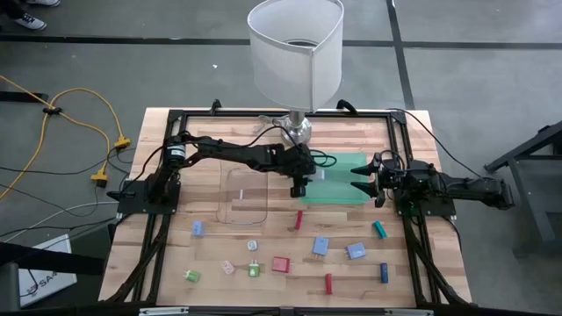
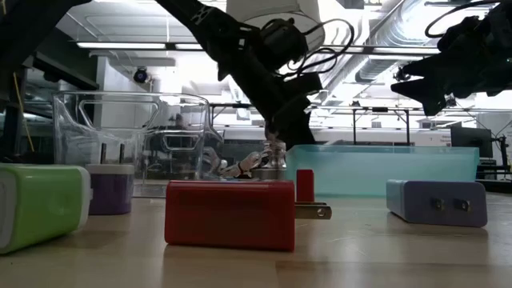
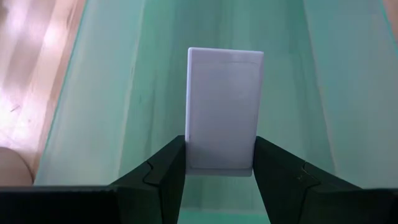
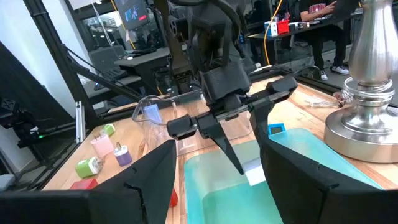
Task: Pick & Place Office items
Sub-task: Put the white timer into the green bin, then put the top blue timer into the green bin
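My left gripper [image 3: 219,148] reaches in over the left end of the flat green tray [image 1: 342,167] and is shut on a pale blue block [image 3: 224,93]. My right gripper [image 1: 358,185] hovers open over the tray's right end and touches nothing. The other office items lie flat on the near half of the table: a blue block [image 1: 198,228], a red stick [image 1: 299,219], a teal stick [image 1: 379,230], a red block [image 1: 280,263] and several more. The low view shows the red block [image 2: 230,212] close up. My left gripper pinches the pale blue block between its two fingers [image 3: 168,168], which sit on the block's two long sides at one end [image 3: 221,158]. The fingers come slanting in from the upper left, pointing down and to the right. The block [image 4: 254,173] sticks out to the right from their tips, broad face up, inside the green tray; I cannot tell whether it touches the tray floor.
A clear plastic tray [image 1: 246,197] stands just left of the green tray. A lamp with a white shade [image 1: 296,53] stands on a metal base [image 1: 297,130] at the far edge, close behind both grippers. Black frame rails [image 1: 404,228] border the table.
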Robot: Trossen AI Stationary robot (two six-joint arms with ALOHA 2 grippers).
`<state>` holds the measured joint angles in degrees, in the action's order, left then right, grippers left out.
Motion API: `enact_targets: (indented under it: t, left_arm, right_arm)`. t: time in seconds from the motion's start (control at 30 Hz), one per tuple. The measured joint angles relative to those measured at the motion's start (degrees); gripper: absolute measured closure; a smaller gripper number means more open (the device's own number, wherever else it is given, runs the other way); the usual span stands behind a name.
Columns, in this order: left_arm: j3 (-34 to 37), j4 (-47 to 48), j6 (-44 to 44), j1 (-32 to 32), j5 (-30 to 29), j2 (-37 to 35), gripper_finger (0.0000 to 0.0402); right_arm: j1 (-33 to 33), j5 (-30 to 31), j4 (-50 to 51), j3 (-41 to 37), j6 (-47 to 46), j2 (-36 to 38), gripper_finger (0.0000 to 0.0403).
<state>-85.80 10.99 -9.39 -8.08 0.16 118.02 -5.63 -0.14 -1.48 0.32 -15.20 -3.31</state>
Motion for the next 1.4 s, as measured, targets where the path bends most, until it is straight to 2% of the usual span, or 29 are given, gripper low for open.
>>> enact_targets:
  t: [1.03,1.4]
  left_arm:
    - [0.0,1.7,1.9,-0.2,0.4,0.0,0.024]
    - [0.0,1.7,2.1,-0.2,0.3,0.0,0.0218]
  right_arm:
    - [0.0,0.0,0.0,0.0,0.0,0.0,0.0182]
    - [0.0,0.0,0.0,0.0,0.0,0.0,0.0182]
